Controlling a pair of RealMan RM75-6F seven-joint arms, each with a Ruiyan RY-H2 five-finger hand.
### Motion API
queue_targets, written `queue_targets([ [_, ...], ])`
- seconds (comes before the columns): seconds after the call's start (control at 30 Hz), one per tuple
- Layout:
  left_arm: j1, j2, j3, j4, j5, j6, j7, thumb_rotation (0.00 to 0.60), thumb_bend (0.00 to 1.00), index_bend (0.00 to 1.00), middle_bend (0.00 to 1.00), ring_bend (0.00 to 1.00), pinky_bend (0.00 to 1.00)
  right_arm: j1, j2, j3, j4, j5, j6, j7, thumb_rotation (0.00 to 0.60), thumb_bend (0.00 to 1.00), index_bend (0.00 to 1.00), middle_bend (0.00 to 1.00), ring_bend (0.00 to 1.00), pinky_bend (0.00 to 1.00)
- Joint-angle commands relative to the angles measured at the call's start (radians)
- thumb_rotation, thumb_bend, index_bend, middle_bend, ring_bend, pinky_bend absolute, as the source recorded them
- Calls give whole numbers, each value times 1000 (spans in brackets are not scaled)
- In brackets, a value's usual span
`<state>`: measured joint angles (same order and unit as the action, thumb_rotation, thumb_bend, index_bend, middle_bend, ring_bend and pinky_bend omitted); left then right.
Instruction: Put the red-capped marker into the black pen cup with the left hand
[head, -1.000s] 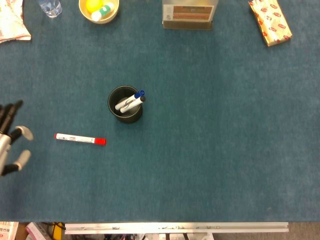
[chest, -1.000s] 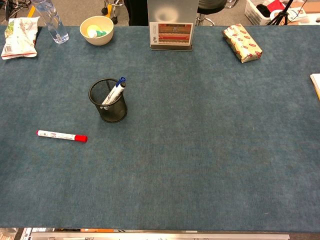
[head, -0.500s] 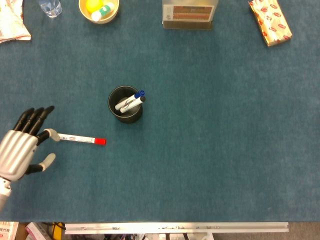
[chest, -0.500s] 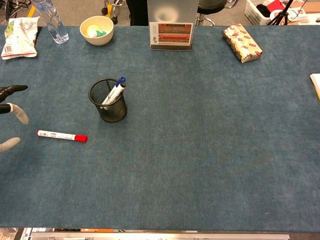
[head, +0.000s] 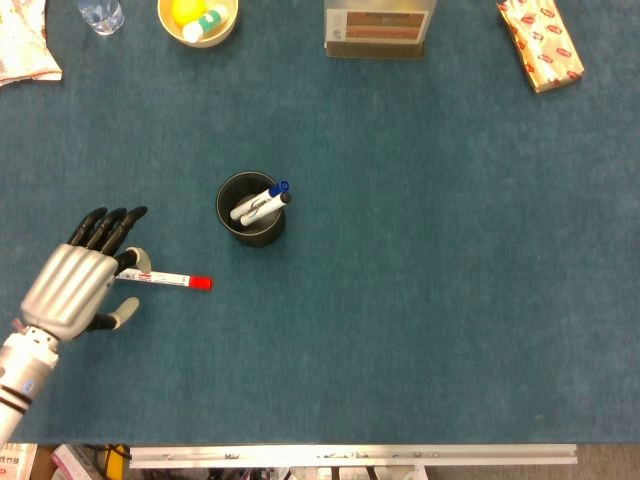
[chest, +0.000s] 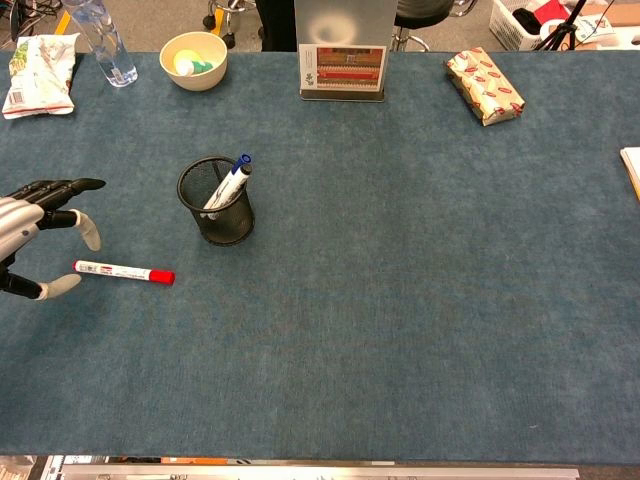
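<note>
Blue felt covers the counter (head: 420, 300), where the left hand (head: 72, 288) hovers at the white tail of the red-capped marker (head: 165, 279), fingers (head: 110, 227) spread and holding nothing.
That marker lies flat, its long axis running left to right, red cap pointing right, just near and left of the black pen cup (head: 249, 210). Approaching from the tail end probably leaves the cap side free to tip into the cup, which already holds other pens. No right hand shows.

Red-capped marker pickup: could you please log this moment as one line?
phase: approach | left robot hand: open, over white end of red-capped marker | marker: flat on table | black pen cup: holds other markers | right robot hand: unseen
</note>
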<state>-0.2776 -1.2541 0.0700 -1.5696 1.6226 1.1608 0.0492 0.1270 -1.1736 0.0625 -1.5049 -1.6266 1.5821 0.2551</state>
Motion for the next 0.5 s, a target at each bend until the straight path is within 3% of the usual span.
queue_targets([
  [0.03, -19, -14, -12, -8, -31, -31, 27, 600, 284, 398, 0, 0, 0, -1, 2, 2, -1, 2, 2, 2, 600, 96, 569, 499, 398, 427],
  [0.5, -55, -66, -23, 51, -101, -89, 32, 600, 284, 402, 0, 0, 0, -3, 8, 8, -3, 9, 5, 7, 600, 96, 569, 499, 397, 427],
])
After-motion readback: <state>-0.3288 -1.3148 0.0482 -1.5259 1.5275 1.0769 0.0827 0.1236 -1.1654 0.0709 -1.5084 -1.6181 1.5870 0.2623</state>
